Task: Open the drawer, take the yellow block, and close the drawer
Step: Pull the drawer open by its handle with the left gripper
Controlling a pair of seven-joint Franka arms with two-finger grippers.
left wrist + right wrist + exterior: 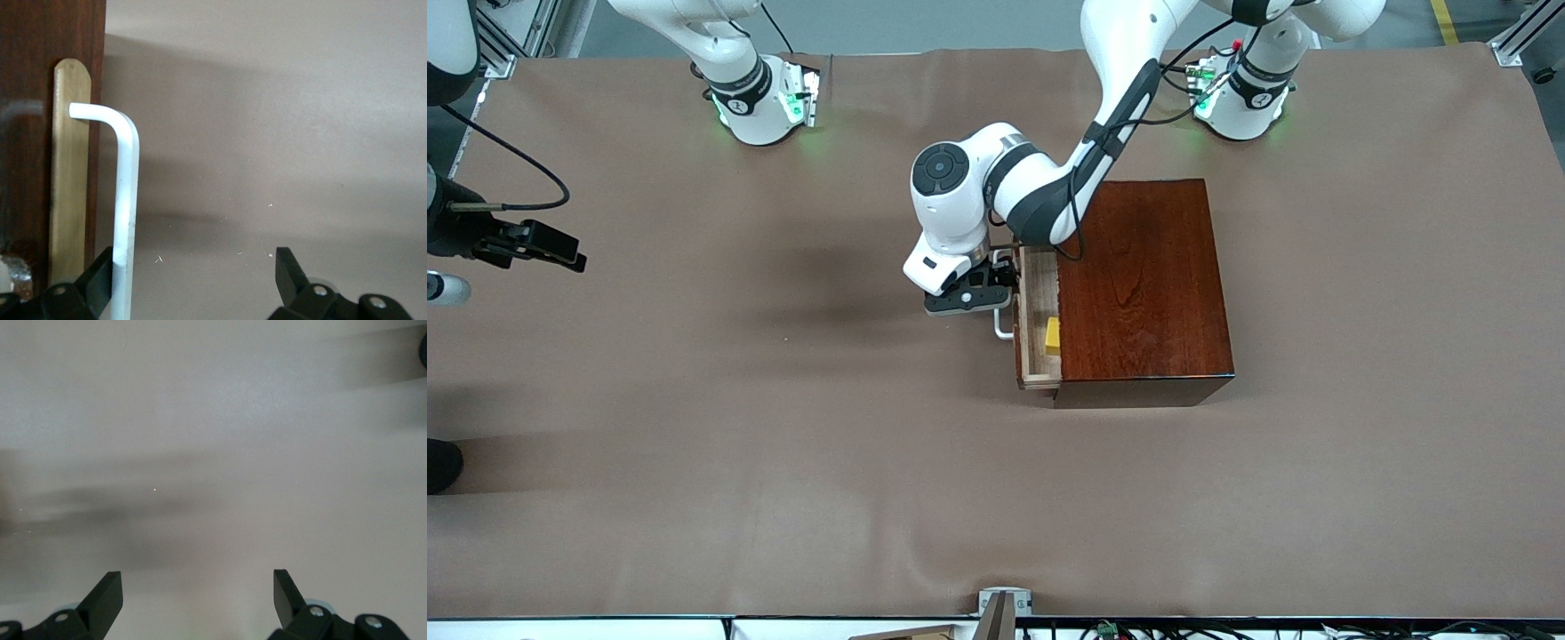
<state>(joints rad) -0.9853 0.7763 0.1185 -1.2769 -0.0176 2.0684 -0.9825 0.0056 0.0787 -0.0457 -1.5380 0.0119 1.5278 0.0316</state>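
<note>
The right gripper [193, 597] is waiting over bare table [694, 427] at nine o'clock, fingers spread wide. At centre, the left gripper [996, 289] is standing open around the drawer's [1039, 351] handle [1003, 327]. The yellow block [1053, 335] is lying in the partly open drawer

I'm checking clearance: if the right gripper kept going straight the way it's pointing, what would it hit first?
Probably just the brown table cover. The right gripper is open, and its wrist view shows nothing else ahead, though depth is hard to judge.
</note>
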